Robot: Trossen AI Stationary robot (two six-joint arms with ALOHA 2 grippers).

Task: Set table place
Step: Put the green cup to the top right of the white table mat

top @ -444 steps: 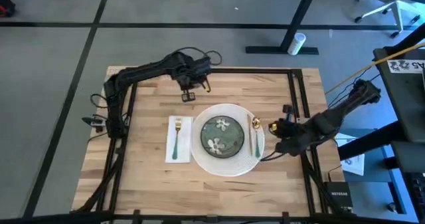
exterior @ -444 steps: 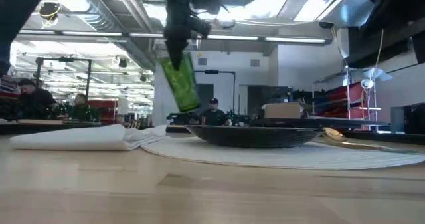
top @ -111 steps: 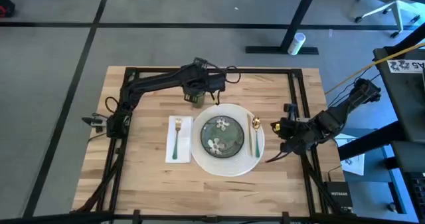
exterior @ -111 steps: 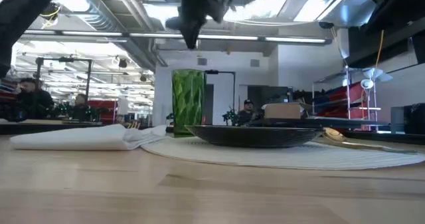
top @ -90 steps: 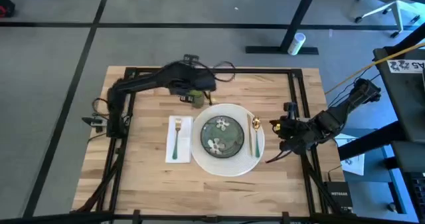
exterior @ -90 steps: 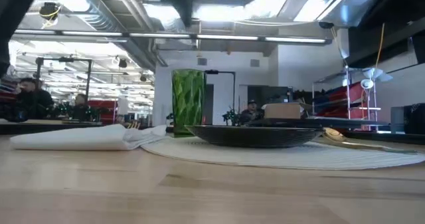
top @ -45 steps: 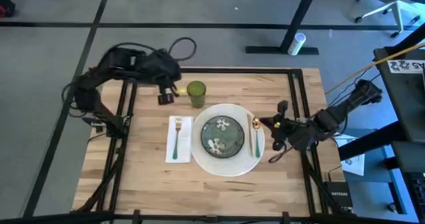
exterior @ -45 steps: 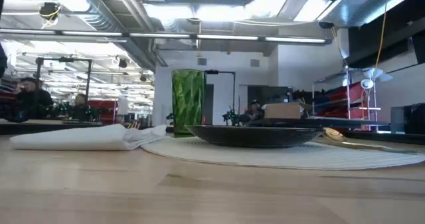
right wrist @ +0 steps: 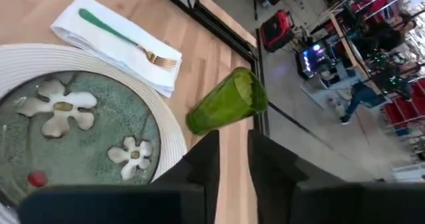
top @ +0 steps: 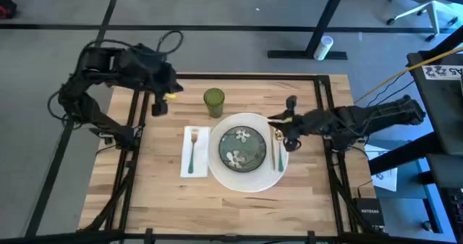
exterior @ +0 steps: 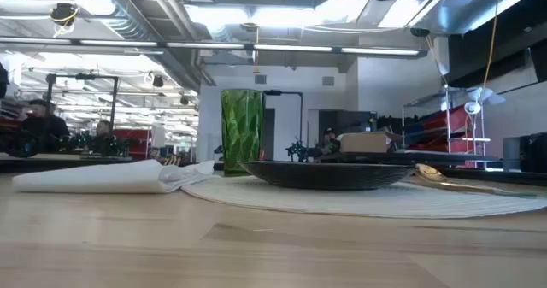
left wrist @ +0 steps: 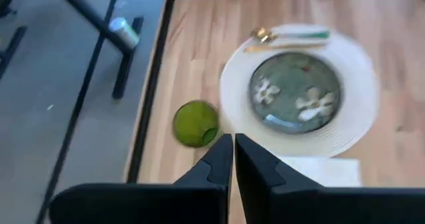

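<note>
On the table lies the place: a round white placemat with a green floral plate on it. A white napkin with a green fork lies to its left, and a gold-coloured utensil lies on the mat's right side. A green cup stands upright at the mat's far rim. My left gripper is shut, raised near the far left corner. My right gripper hovers open over the mat's far right edge.
Black frame bars run along the table's far and side edges. Bare wood lies along the near edge. Beyond the table, a desk leg and a white can are on the floor, and people show far off in the room.
My left gripper has drawn away from above the green cup, going toward the table's left edge and far left corner. The cup stays upright where it was. My right gripper has come in from the table's right edge toward the placemat's far right side.
</note>
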